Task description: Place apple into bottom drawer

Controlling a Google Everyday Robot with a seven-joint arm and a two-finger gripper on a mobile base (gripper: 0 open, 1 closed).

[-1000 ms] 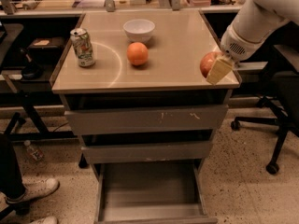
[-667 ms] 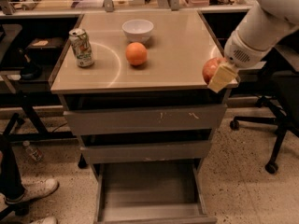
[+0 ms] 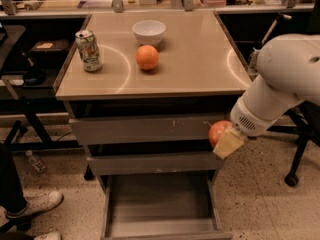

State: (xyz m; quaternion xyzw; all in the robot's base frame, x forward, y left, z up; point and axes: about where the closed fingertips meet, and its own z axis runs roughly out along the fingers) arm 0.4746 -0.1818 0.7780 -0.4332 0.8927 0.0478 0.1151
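My gripper (image 3: 225, 138) is shut on the red apple (image 3: 219, 131) and holds it in the air in front of the cabinet's right side, level with the top drawer front. One pale fingertip (image 3: 229, 144) covers the apple's lower right. The bottom drawer (image 3: 160, 227) is pulled open below and to the left of the apple, and its grey interior shows nothing inside. My white arm reaches in from the right.
On the cabinet top (image 3: 200, 59) stand a white bowl (image 3: 149, 31), an orange (image 3: 147, 57) and a drink can (image 3: 88, 50). Two shallower drawers (image 3: 145, 129) sit above the open one. A person's shoes (image 3: 30, 206) are at lower left, a chair base (image 3: 295, 169) at right.
My gripper has carried the apple off the cabinet top's right edge and down in front of the cabinet, to the height of the top drawer. The camera view has not shifted.
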